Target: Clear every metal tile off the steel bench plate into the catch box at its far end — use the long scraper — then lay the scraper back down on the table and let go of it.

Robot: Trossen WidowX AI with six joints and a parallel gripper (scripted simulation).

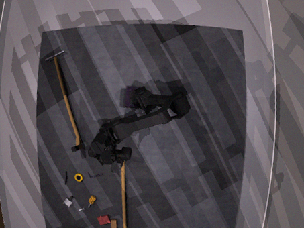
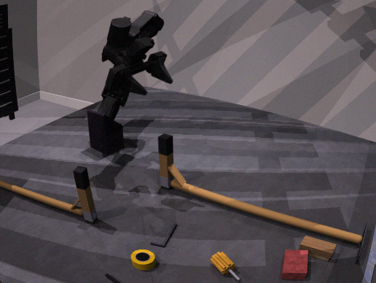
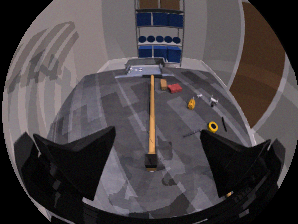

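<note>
Going left to right in the wrist view, I first see my claw's left-hand finger, then the scraper, then the other finger. My claw [image 1: 106, 158] [image 2: 159, 87] [image 3: 160, 132] is spread about as wide as it goes, with nothing in its grasp, and hangs well above the counter [image 1: 187, 176] [image 2: 226, 175] [image 3: 85, 125]. The scraper [image 1: 124, 201] [image 2: 269, 215] [image 3: 152, 117] lies on the counter, its upright grip nearest me, between the fingers as the wrist view sees it but ahead of and below them. Its long shaft runs straight away from the claw to the blade, near the metal plate [image 3: 142, 68]. That line is what matters: I judge the scraper let go, and with this single arm I would back off along the shaft, clear of the grip. I cannot make out any tiles, so I can't confirm the sweep.
</note>
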